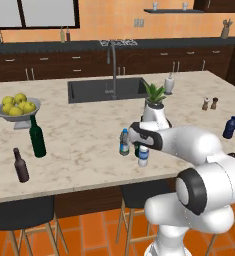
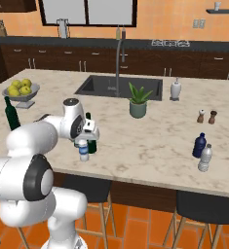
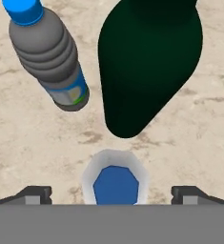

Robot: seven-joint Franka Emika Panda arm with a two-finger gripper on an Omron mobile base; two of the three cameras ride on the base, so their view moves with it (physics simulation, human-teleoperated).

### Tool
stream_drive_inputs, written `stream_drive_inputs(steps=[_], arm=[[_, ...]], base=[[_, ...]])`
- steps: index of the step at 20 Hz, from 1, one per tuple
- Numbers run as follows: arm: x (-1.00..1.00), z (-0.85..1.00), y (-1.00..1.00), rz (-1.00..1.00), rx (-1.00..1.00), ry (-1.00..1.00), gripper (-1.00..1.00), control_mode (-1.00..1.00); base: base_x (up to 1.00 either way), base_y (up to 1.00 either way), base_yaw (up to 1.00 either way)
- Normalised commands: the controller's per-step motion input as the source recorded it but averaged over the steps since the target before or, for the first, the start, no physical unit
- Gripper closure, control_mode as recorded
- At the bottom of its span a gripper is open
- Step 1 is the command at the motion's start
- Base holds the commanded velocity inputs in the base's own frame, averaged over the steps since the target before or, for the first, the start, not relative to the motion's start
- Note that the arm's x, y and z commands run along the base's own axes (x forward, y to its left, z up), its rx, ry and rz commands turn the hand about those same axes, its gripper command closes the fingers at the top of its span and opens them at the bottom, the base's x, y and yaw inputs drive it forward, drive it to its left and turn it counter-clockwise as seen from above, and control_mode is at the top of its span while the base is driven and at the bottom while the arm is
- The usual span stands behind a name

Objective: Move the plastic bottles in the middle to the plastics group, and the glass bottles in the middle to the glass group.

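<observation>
Two plastic bottles (image 3: 49,57) with blue labels, writing unreadable, stand beside the green glass bottle (image 3: 147,62) near the counter's (image 1: 79,145) front edge; open end effector (image 3: 113,193) straddles one.

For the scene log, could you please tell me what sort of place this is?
A home kitchen, rendered: a marble island counter with a built-in sink and tall faucet, dark wood cabinets along the back wall, and a bowl of yellow fruit.
</observation>
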Motion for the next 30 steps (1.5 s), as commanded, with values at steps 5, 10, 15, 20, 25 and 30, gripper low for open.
stream_drive_inputs(steps=[5,10,15,20,25,30], arm=[[0.07,-0.14,0.00,0.07,-0.01,-0.07,-1.00,-1.00],[0.01,-0.15,0.00,0.07,-0.02,-0.12,-1.00,-1.00],[0.00,-0.15,-0.02,0.06,-0.03,-0.12,1.00,-1.00],[-0.08,0.01,-0.16,0.00,0.00,0.02,1.00,-1.00],[-0.42,0.43,-0.31,-0.01,0.06,0.06,1.00,-1.00],[-0.69,0.47,-0.66,-0.08,0.03,-0.02,1.00,-1.00]], base=[[0.00,0.00,0.00],[0.00,0.00,0.00],[0.00,0.00,0.00],[0.00,0.00,0.00],[0.00,0.00,0.00],[0.00,0.00,0.00]])
